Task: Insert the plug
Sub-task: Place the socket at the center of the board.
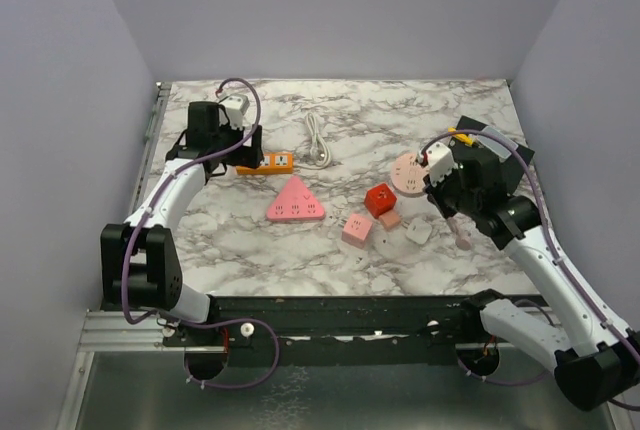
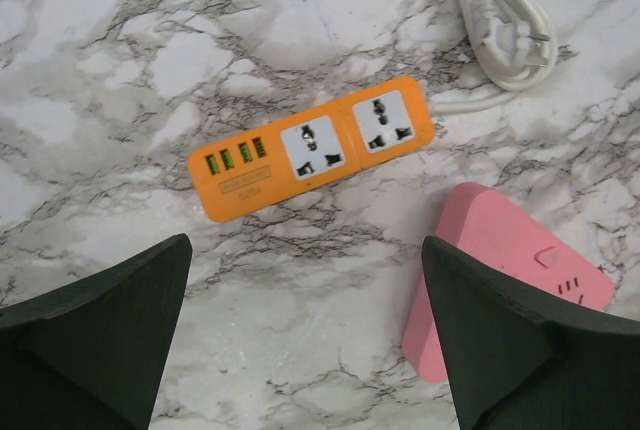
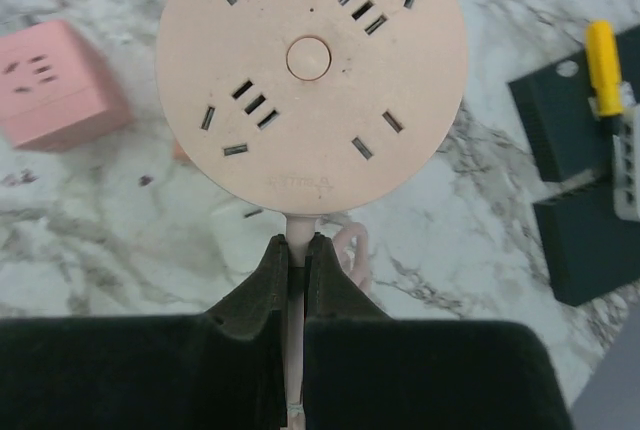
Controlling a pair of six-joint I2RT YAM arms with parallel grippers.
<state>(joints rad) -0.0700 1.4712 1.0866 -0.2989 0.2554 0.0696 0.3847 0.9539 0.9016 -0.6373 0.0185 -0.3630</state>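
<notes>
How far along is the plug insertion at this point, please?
Early. Both sockets on the orange power strip are empty. The right gripper is shut on the pink cord under the round outlet; the left gripper is open above the strip. The insertion itself remains.

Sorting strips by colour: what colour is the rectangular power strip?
The power strip is orange; left wrist view.

Smooth marbled table (image 1: 250, 240), matt plastic strip (image 2: 312, 155)
</notes>
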